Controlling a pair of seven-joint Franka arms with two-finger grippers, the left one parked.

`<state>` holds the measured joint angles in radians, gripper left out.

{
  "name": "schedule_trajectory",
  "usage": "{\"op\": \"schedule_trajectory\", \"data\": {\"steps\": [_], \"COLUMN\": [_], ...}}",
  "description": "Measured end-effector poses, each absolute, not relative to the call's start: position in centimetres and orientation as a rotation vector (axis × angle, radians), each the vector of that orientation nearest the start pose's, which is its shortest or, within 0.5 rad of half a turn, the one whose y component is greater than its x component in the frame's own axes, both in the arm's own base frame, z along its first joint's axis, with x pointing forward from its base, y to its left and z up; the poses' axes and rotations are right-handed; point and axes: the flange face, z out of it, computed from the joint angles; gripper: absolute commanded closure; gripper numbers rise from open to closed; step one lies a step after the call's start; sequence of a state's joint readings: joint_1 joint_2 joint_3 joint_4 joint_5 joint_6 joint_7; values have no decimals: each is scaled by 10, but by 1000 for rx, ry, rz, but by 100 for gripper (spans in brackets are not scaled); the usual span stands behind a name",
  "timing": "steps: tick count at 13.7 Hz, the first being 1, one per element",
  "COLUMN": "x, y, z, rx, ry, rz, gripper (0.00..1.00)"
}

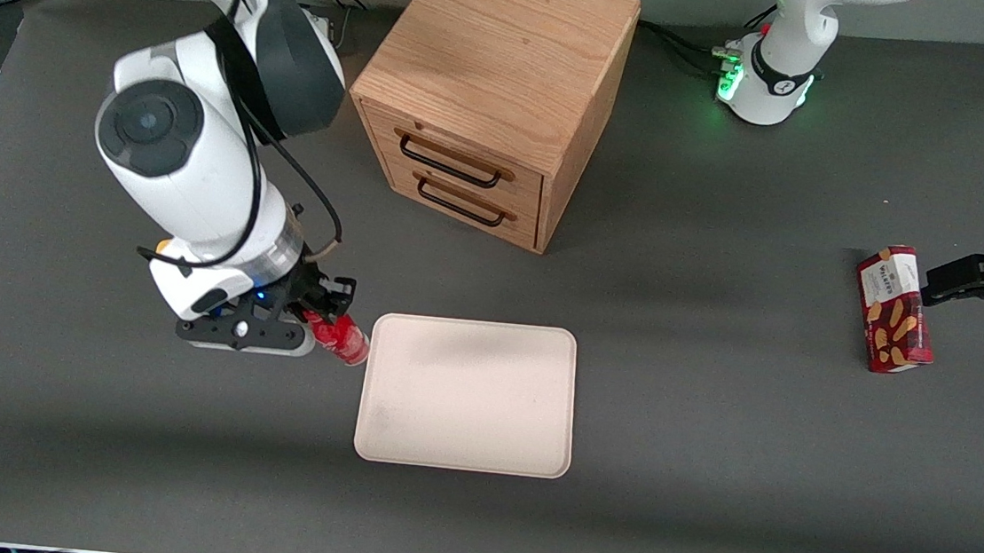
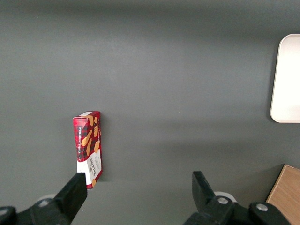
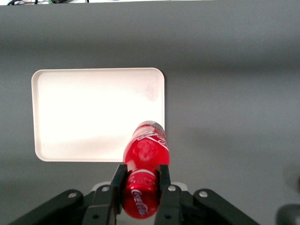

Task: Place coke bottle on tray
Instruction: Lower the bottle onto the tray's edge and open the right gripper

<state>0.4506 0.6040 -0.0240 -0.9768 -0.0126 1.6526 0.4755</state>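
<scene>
Between claw (image 3: 141, 187) fingers: coke bottle (image 3: 145, 154) pinched around neck, lying tilted, held off table. Bottle end pokes out just over tray (image 3: 93, 112) corner rim. Judgement: carry farther over bare tray middle, lower until bottle rests flat, then release; dropping near rim risks roll-off.

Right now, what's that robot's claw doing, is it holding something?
Working arm's tool: closed on the coke bottle, held beside the tray at its edge.
</scene>
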Motion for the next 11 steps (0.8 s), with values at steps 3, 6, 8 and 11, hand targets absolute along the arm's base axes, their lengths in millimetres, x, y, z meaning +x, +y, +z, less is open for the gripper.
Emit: {"op": "schedule_trajectory", "data": {"steps": [3,6,8,11], "x": [678,692,698,701], "y": [310,314,314,314], "z": [482,439,412,378], "rx": [-3131,-3134,-3140,-3139], "ry": [72,75,79,81], "rz": [-121,-116,-98,-92], "gripper": [87,87,87,87]}}
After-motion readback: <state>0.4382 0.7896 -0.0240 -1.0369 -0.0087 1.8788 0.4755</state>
